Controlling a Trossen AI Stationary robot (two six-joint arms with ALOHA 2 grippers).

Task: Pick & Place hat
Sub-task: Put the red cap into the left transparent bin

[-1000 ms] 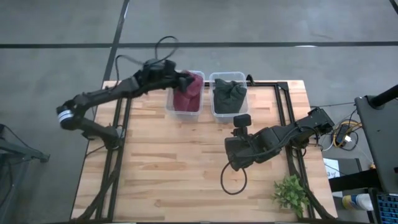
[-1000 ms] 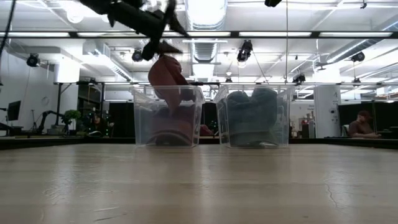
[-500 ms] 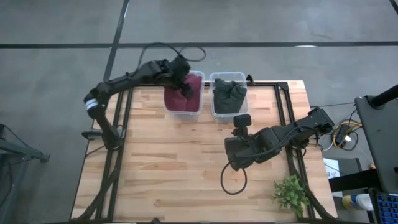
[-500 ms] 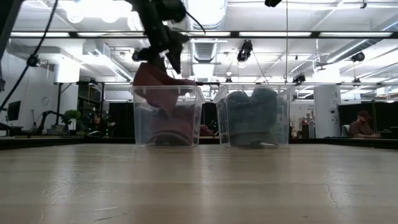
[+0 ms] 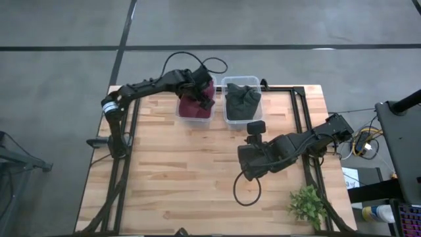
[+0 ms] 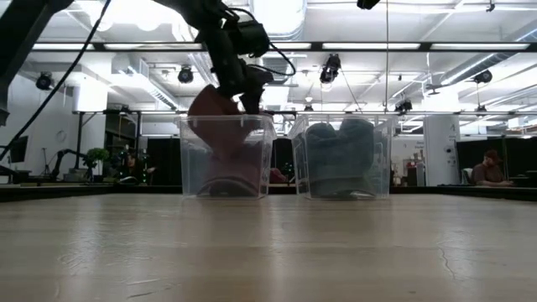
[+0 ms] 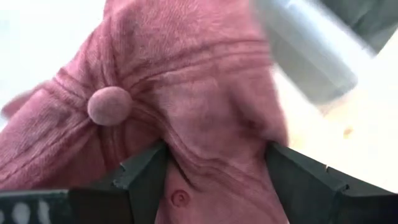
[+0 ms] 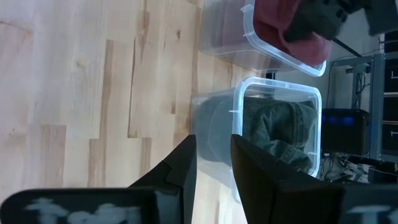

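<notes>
A dark red hat with a round top button sits partly inside the left clear bin at the table's far edge. My left gripper is partly open over it just above the bin's rim. The right clear bin holds a dark green hat. My right gripper hovers over mid-table, near the green bin, fingers a narrow gap apart with nothing between them. My left gripper holds its two fingers apart over the hat's crown, a little way from the top button. The fingers come slanting down from above. The hat's upper part shows above the bin's rim; its lower part is inside the bin.
A small green plant stands at the near right corner. A dark cable loop hangs under the right arm. Bare wooden tabletop spreads across the near and left parts. A seated person shows far behind the table.
My left gripper has tipped steeply downward and sunk over the left bin, shifting slightly toward the table's right. The red hat, which stuck up above the rim, has come down so its lower part lies inside the bin.
</notes>
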